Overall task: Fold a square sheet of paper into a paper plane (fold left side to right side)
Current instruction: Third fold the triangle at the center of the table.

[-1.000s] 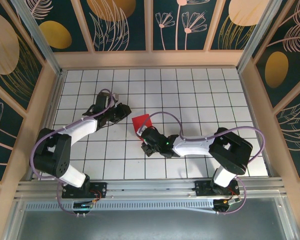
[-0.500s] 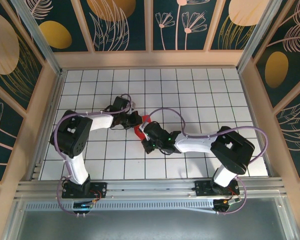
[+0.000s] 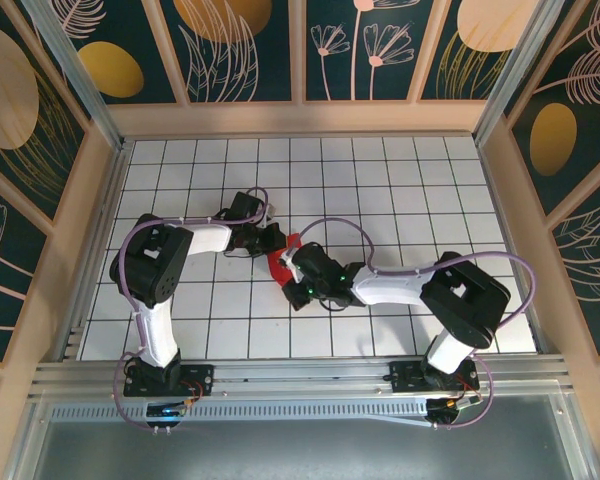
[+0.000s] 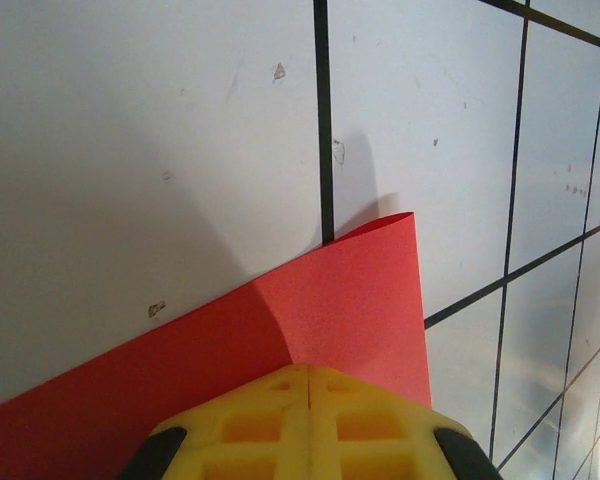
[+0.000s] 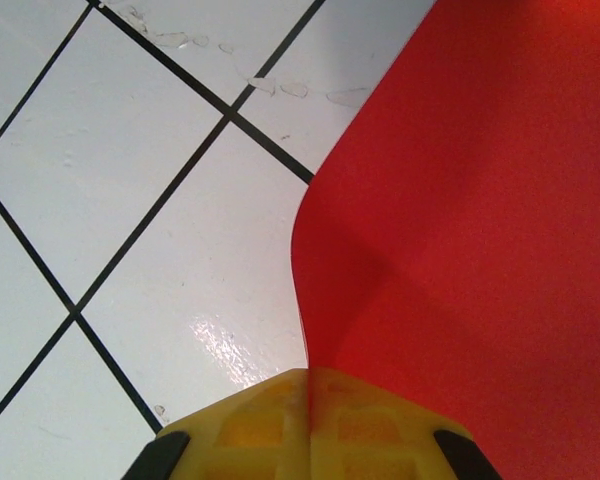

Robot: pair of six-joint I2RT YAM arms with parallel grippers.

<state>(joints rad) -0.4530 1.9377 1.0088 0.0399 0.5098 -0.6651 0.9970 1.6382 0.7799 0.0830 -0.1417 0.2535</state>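
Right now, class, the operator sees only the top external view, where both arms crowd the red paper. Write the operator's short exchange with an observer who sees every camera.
Operator: Is the left gripper gripping the paper?
Observer: No. In the left wrist view the left gripper is shut, its tips resting on top of the square sheet of paper near a corner.
Operator: And the right?
Observer: The right gripper is shut on it; the sheet bows up from the table there.

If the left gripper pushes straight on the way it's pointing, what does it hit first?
The red sheet under the left gripper's shut tips, then probably the white grid table beyond it. From above, the right gripper sits close alongside, though depth there is unclear.
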